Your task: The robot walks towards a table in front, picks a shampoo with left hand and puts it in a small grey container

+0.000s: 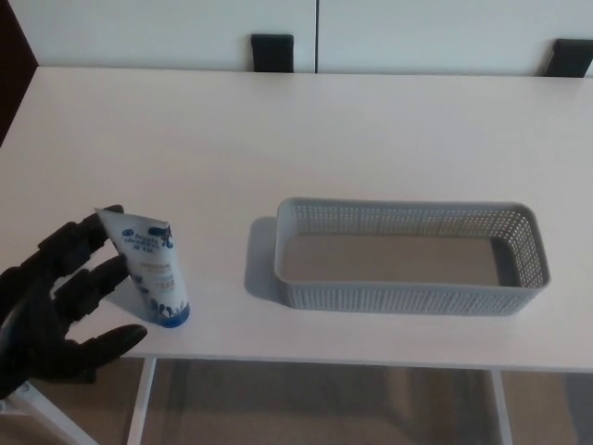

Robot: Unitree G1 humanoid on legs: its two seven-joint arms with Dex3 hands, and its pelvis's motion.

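Bright, even light; soft shadow left of the grey container — mild blur throughout.

Single head view, close, angled down across the table

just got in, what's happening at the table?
The robot's left hand is open beside a shampoo tube standing cap-down near the front edge of the table, fingers at its side but not closed around it. The grey basket to the right is empty. The right hand is out of view.

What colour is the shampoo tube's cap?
Blue cap on a white, blue-printed tube; head view.
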